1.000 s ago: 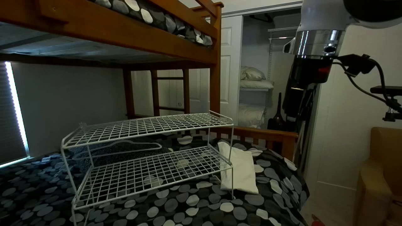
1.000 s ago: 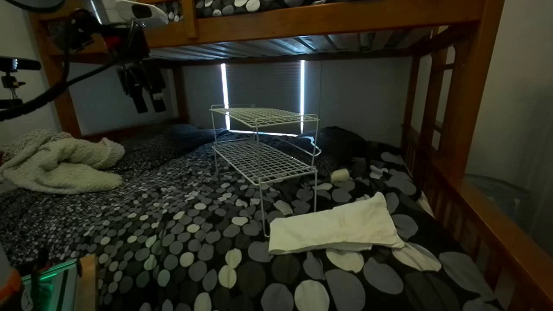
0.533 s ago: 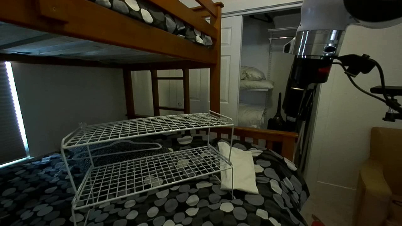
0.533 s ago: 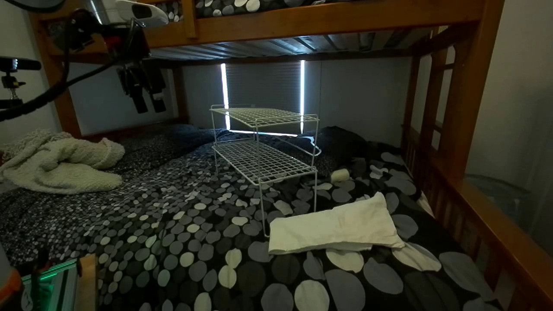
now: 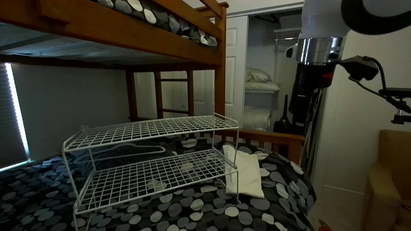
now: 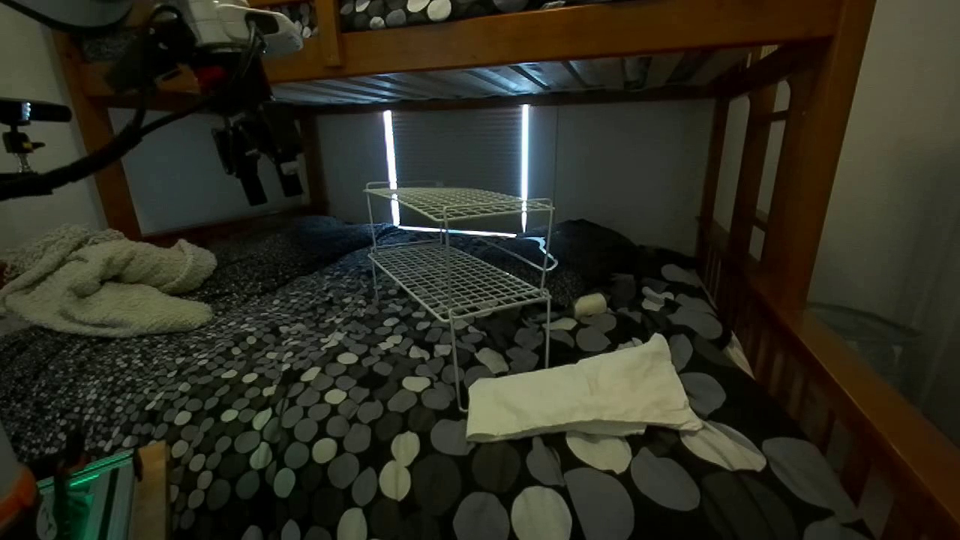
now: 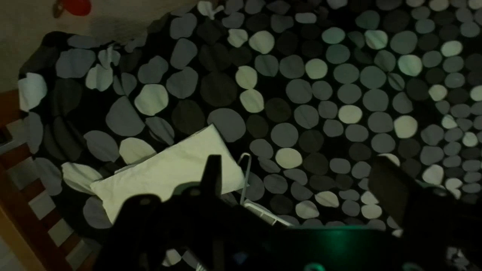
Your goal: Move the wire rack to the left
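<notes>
The white two-tier wire rack (image 5: 154, 128) stands upright on the bed in both exterior views (image 6: 480, 202). In the wrist view only a front leg and a rack edge (image 7: 263, 212) show; the gripper hides the rest. My gripper (image 6: 274, 192) hangs in the air above the bed, apart from the rack, to its left in this exterior view. In the wrist view its fingers (image 7: 299, 165) are wide apart with nothing between them. In an exterior view the gripper (image 5: 300, 112) is dark against the closet, to the right of the rack and higher.
A folded white cloth (image 6: 577, 394) lies by the rack's front leg. A hanger (image 5: 128, 146) shows behind the rack. A fluffy cream blanket (image 6: 112, 285) lies on the bed. The wooden upper bunk (image 6: 570, 37) spans above the rack. A bed-end rail (image 5: 273, 136) stands beyond the cloth.
The arm and gripper have moved slightly down, leftward in an exterior view and rightward in the opposite-facing one, a little closer to the rack. The rack has not moved.
</notes>
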